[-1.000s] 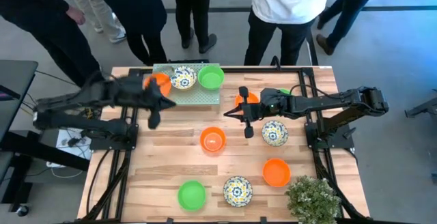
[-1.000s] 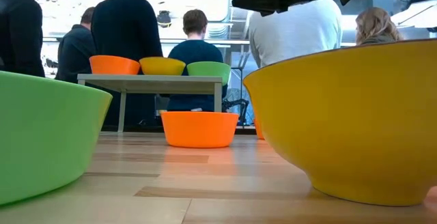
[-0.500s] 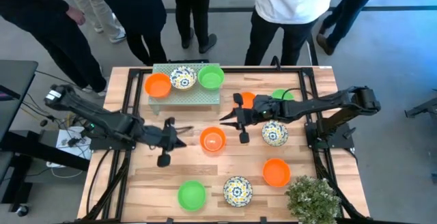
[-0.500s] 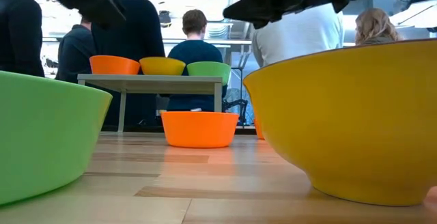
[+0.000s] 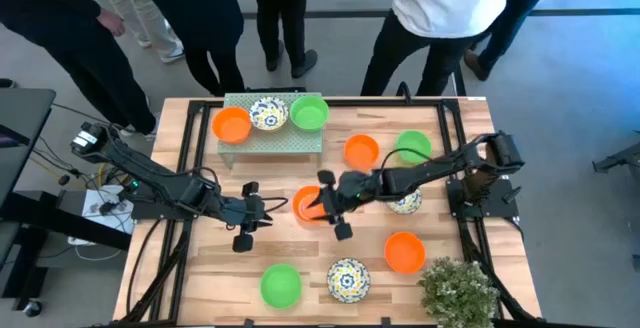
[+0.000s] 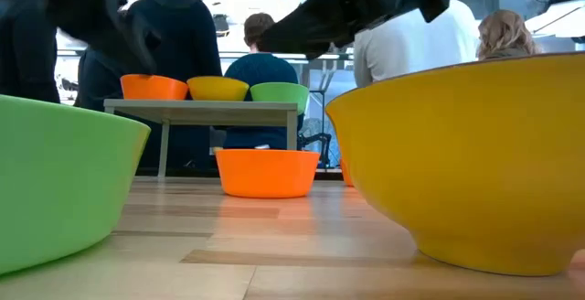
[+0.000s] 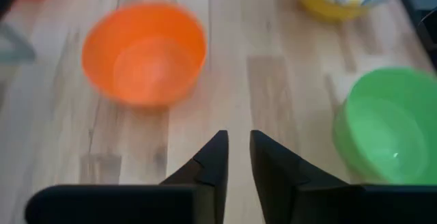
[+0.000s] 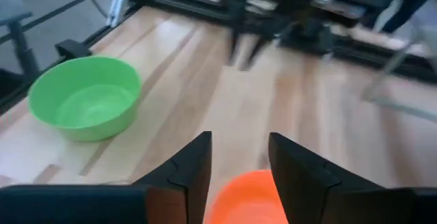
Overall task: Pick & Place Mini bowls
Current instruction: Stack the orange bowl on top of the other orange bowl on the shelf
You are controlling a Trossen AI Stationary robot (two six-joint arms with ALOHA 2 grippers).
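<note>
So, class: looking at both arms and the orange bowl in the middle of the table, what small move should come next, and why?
Probably the right gripper should lower its open jaws over the near rim of the central orange bowl and close. It hovers right at that rim, while the left gripper sits farther off, with bare table between it and the bowl.

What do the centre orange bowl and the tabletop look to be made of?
Orange bowl: probably plastic or melamine; one flat, even colour with a smooth, soft sheen, though glazed ceramic cannot be ruled out. Tabletop: wood, apparently butcher-block style; long light and darker strips with visible grain under a low-gloss finish.
</note>
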